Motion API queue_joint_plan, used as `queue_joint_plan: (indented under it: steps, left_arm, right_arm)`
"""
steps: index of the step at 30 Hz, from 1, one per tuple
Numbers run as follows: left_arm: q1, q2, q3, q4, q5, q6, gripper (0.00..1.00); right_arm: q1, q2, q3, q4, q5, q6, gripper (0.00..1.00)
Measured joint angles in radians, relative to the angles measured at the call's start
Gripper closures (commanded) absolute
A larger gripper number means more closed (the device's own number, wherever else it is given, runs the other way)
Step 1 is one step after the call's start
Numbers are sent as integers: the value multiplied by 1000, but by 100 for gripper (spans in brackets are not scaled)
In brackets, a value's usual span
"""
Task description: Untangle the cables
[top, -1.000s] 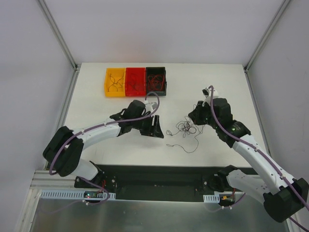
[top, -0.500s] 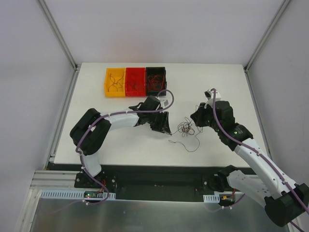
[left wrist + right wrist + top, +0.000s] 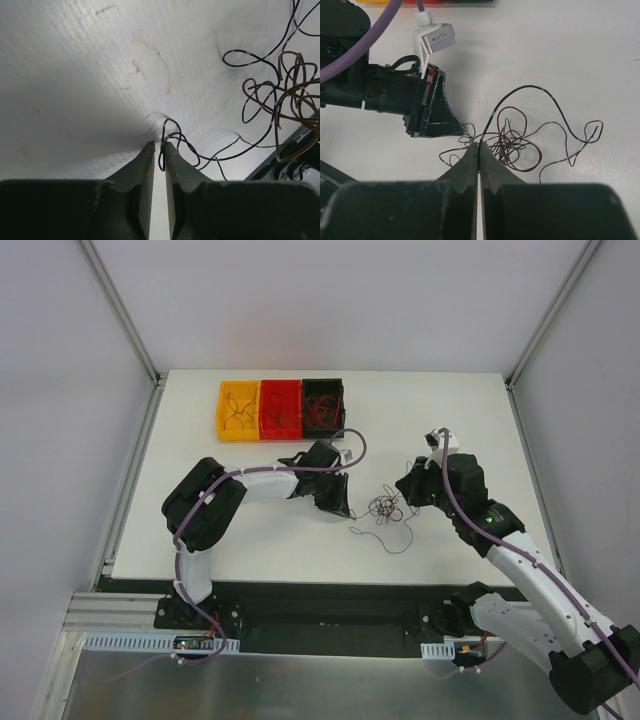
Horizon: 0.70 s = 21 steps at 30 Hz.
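On the white counter (image 3: 250,540), the two arms face each other across the cables (image 3: 385,506), a small knot of brown and black wire lying between them, well short of the three bins (image 3: 281,436) at the far edge.

The biggest risk is that both arms take the same strand and draw apart. That would cinch the knot tighter instead of opening it.

The right gripper (image 3: 478,145) has its jaws pressed together on a black cable (image 3: 530,86) that arcs up out of the tips. A hard pull could drag the whole knot along, or slip the hair-thin wire free.

The left gripper (image 3: 160,145) has its jaws a slit apart around a black loop (image 3: 161,155), low against the counter. I cannot tell whether they pinch it. Wire this thin may spring clear as the jaws meet, leaving an empty grip. Tips this close to the surface could also scrape it.
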Motion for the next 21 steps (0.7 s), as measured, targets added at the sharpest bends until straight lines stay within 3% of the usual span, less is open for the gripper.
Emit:
queue_joint_plan:
  steps: [5, 9, 14, 21]
  left_arm:
    - [0, -2, 6, -3, -79, 24, 100]
    - [-6, -154, -100, -32, -311, 45, 100]
    - [16, -566, -239, -184, -644, 48, 100]
    - [156, -1275, -300, -336, -995, 95, 100]
  right_arm:
    - [0, 3, -14, 5, 7, 13, 100]
    - [-8, 27, -11, -20, 129, 53, 100]
    - [-148, 100, 0, -104, 288, 126, 100]
    - [-423, 175, 0, -137, 298, 192, 100]
